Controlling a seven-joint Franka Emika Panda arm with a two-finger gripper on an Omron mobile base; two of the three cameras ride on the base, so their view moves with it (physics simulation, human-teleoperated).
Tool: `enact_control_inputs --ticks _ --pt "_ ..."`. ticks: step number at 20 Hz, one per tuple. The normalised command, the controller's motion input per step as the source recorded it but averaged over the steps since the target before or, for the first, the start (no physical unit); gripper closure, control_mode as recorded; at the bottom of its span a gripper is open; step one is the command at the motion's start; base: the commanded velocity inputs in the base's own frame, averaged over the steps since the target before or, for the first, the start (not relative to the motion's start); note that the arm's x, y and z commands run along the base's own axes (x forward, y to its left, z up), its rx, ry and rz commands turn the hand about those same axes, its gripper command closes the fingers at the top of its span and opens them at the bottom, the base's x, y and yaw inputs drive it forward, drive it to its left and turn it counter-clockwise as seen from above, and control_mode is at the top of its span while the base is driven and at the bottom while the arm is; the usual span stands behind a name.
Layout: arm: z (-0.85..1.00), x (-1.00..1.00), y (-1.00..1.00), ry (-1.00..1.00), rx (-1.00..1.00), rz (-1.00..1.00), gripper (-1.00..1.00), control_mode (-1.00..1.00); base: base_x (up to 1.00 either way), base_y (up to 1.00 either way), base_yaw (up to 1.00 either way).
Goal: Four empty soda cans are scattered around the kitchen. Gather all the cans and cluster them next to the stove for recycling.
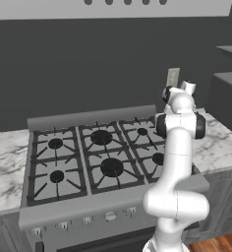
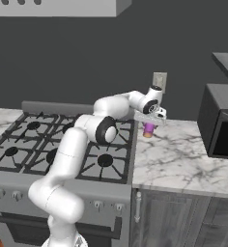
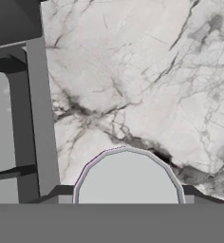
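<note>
A purple soda can (image 2: pixel 149 129) hangs directly under the gripper (image 2: pixel 150 124), just above the marble bench (image 2: pixel 183 159) and close beside the right edge of the stove (image 2: pixel 63 144). From the hand's own camera its round silver top (image 3: pixel 128 178) sits right below the lens, with pale veined stone spreading out beyond it and the stove's steel edge (image 3: pixel 38 109) along one side. Whether its base is touching the bench or a little clear of it I cannot tell. The fingers seem closed on the can's upper sides, though they are hidden behind the hand, so how tight the hold is stays a guess.

An empty can like this should be very light, thin-walled and easy to dent, with a smooth, slippery skin. I would take it across the middle of the straight wall, squeezing gently, not at the tapered rim where it could pop out. It would tip easily if set down crooked.

The bench is polished white marble with grey veins, flat and hard. The stove is brushed steel with black iron grates over round burners. A dark boxy microwave (image 2: pixel 221 126) stands well apart to the right, and a pale wall socket (image 2: pixel 159 81) sits on the dark wall behind the arm.
</note>
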Motion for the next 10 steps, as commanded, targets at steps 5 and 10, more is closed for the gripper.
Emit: enact_control_inputs --ticks 5,10 --pt "-0.25 0.00 0.05 -0.09 -0.04 0.00 1.00 -1.00 0.00 0.00 0.00" --pt "-0.19 0.00 0.12 -0.01 -0.03 0.00 1.00 -1.00 0.00 0.00 0.00"
